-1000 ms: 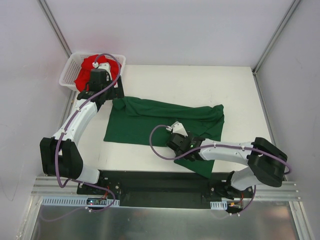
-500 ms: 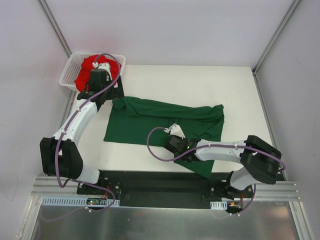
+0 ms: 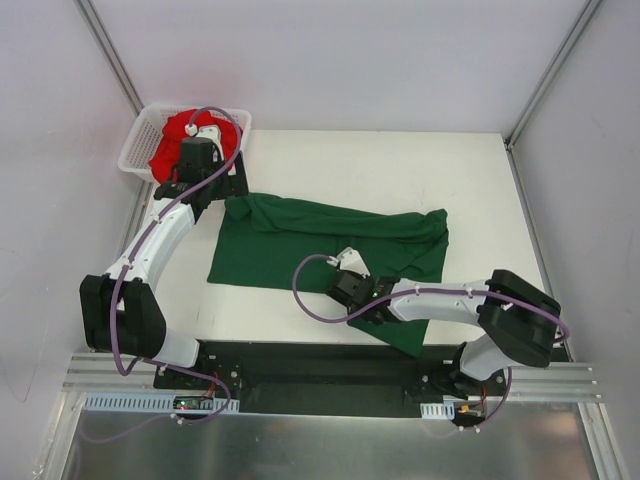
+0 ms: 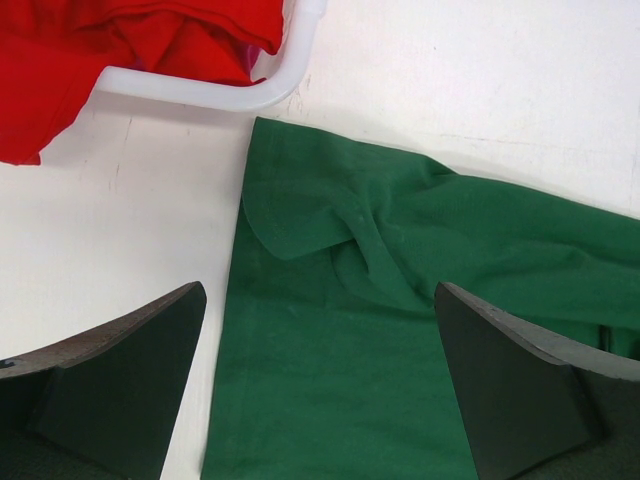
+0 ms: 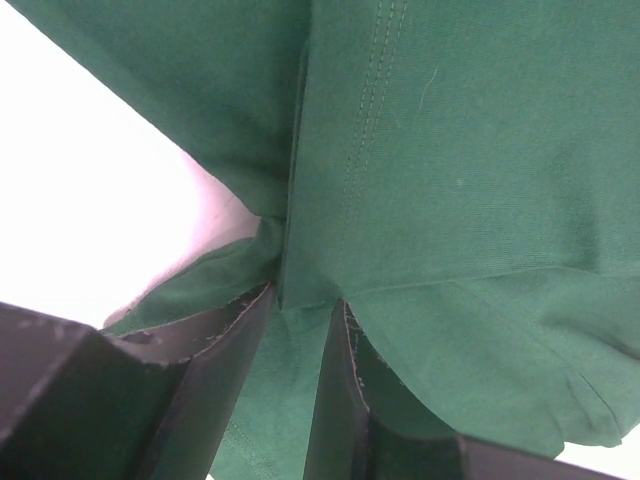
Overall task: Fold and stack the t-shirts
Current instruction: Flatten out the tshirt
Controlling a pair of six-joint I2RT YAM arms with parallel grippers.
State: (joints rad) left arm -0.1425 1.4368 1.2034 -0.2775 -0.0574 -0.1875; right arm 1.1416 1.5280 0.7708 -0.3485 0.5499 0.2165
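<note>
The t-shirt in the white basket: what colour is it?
The t-shirt is bright red, clearest in the left wrist view.

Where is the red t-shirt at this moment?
In the top view, the red t-shirt lies in the white basket at the far left corner of the table.

Overhead view, two close wrist views, sharing green t-shirt [image 3: 290, 245]

A dark green t-shirt [image 3: 290, 245] lies spread mostly flat across the middle of the white counter [image 3: 400, 170], its far edge rumpled into folds at the left and one corner reaching toward the near edge at the right. A bright red t-shirt [image 3: 170, 135] sits crumpled in a heap in the white mesh basket [image 3: 135, 152] at the far-left corner, part of it spilling over the rim.
</note>
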